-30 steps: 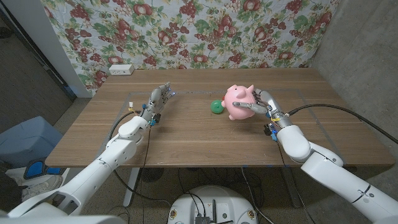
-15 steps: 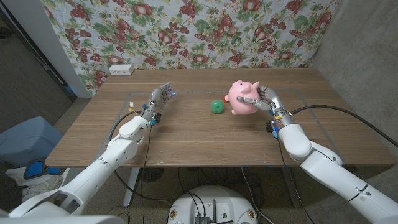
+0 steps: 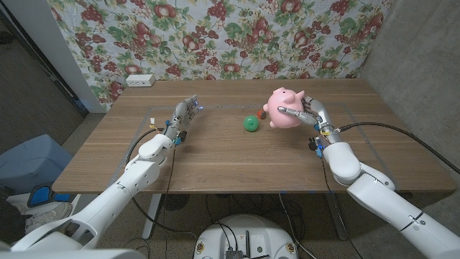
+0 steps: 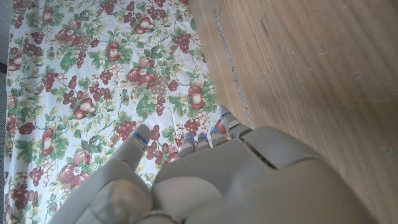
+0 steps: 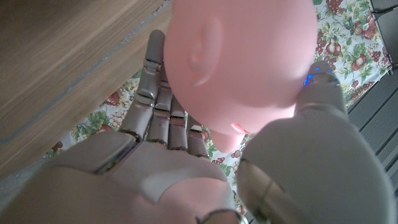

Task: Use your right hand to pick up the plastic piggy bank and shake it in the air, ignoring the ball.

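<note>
My right hand (image 3: 307, 115) is wrapped around the smooth pink plastic piggy bank (image 3: 285, 108), with my fingers (image 5: 163, 106) under one side of it and my thumb on the other. I think the pig is up off the brown wooden table (image 3: 215, 155) now, and I'm still lifting it.

To shake it well, I should keep my squeeze firm, because the round plastic body looks slippery and could pop out. Small quick wiggles seem safer than big swings. I should stay up high, so I don't bump the little green ball (image 3: 250, 124).

The pig sits right in my right hand, touching my fingers and thumb, and bulges out past my fingertips. The green ball lies on the table near that hand, on the pig's far side from my palm, and I leave it alone.

My left hand (image 3: 182, 115) holds nothing, well apart from the pig, with its fingers a little apart.
</note>
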### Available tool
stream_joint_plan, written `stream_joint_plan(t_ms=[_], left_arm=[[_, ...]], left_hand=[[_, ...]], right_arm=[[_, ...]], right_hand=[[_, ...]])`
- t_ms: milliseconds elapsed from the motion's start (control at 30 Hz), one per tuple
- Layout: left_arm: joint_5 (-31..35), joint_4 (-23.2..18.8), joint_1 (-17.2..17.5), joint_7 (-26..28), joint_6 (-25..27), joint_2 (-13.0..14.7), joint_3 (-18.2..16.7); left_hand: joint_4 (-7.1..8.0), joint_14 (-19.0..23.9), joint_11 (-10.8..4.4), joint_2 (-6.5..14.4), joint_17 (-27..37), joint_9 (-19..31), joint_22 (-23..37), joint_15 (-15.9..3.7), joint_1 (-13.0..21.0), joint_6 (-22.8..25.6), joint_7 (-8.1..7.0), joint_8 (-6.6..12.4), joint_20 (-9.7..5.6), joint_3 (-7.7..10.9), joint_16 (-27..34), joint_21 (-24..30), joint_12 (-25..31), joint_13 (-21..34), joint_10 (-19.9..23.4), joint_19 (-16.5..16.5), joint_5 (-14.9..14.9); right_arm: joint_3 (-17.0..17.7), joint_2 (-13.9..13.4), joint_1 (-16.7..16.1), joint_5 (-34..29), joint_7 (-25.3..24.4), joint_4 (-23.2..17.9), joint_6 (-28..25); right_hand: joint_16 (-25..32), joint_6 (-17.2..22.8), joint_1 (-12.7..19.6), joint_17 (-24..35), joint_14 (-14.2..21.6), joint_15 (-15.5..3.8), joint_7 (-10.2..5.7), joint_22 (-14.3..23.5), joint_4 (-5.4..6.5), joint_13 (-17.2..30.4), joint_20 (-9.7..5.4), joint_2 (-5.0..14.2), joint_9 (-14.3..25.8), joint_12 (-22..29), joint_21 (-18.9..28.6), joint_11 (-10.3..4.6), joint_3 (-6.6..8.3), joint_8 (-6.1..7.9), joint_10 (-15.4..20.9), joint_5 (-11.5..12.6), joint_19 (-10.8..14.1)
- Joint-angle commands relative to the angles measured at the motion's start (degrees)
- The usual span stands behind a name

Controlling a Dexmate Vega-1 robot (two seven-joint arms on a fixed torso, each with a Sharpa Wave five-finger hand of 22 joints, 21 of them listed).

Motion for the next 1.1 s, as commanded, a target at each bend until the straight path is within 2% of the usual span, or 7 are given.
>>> stream_joint_plan(t_ms=[33, 500, 767, 933, 1100], left_arm=[[0.2, -0.2, -0.1, 0.2, 0.2, 0.0, 0.1], [0.2, 0.2, -0.5, -0.2, 0.2, -0.1, 0.2], [0.1, 0.5, -0.7, -0.5, 0.3, -0.1, 0.1], [0.1, 0.5, -0.7, -0.4, 0.2, 0.0, 0.0], [-0.1, 0.5, -0.6, -0.5, 0.1, 0.0, 0.0]], left_hand=[[-0.21, -0.1, 0.22, 3.9, 0.0, 0.2, 0.2, 0.12, -0.4, 0.0, -0.1, -0.04, 0.01, 0.23, -0.1, -0.2, -0.1, 0.1, 0.0, 0.2, 0.2], [-0.32, -0.1, 0.28, 3.9, 0.0, 0.2, 0.2, 0.15, -0.4, 0.0, -0.01, -0.03, 0.0, 0.19, -0.2, -0.4, -0.1, 0.1, 0.1, 0.3, 0.2], [-0.36, -0.1, 0.24, 4.0, 0.0, 0.2, 0.2, 0.16, -0.4, 0.0, -0.02, -0.04, 0.02, 0.16, -0.1, -0.6, -0.1, 0.1, 0.0, 0.3, 0.2], [-0.39, -0.2, 0.27, 4.0, 0.0, 0.2, 0.2, 0.17, -0.4, 0.0, -0.05, -0.05, 0.03, 0.16, -0.2, -0.7, -0.1, 0.1, 0.0, 0.3, 0.2], [-0.5, -0.2, 0.29, 4.0, 0.0, 0.2, 0.2, 0.24, -0.3, 0.0, -0.03, -0.04, 0.02, 0.12, -0.2, -0.8, -0.1, 0.1, 0.0, 0.4, 0.1]], right_arm=[[1.5, 4.1, -0.3, 2.3, -3.3, 3.3, 5.4], [3.7, 10.8, -1.4, 1.2, -11.1, 6.0, 11.4], [4.8, 16.3, -1.4, 1.2, -16.3, 8.1, 15.4], [5.6, 18.7, -1.6, 2.1, -17.6, 8.8, 17.5], [6.1, 19.5, -1.8, 2.5, -17.5, 8.9, 18.1]], right_hand=[[18.4, 31.7, 13.7, 37.4, 23.0, -24.26, -2.87, -0.1, 0.45, 17.6, -3.75, 13.95, 12.4, 9.5, 0.4, -15.38, 15.9, 0.73, 24.4, 13.1, 1.3], [18.8, 31.7, 13.5, 37.5, 22.8, -24.25, -3.05, -0.6, 0.45, 17.8, -3.98, 13.83, 12.6, 9.4, 1.6, -15.61, 16.0, 0.42, 24.4, 14.1, 0.9], [19.1, 31.7, 13.3, 37.5, 22.7, -24.22, -3.34, -0.9, 0.5, 17.9, -4.04, 13.74, 12.6, 9.4, 2.2, -15.78, 15.98, 0.14, 24.3, 14.6, 0.4], [19.1, 31.6, 13.2, 37.4, 22.5, -24.24, -3.41, -1.1, 0.57, 17.9, -4.07, 13.76, 12.6, 9.2, 2.7, -15.94, 15.99, 0.0, 24.3, 14.9, 0.2], [19.2, 31.7, 12.9, 37.4, 22.4, -24.21, -3.44, -1.3, 0.66, 17.7, -4.01, 13.71, 12.5, 9.1, 3.2, -15.93, 15.94, -0.17, 24.3, 15.2, 0.1]])
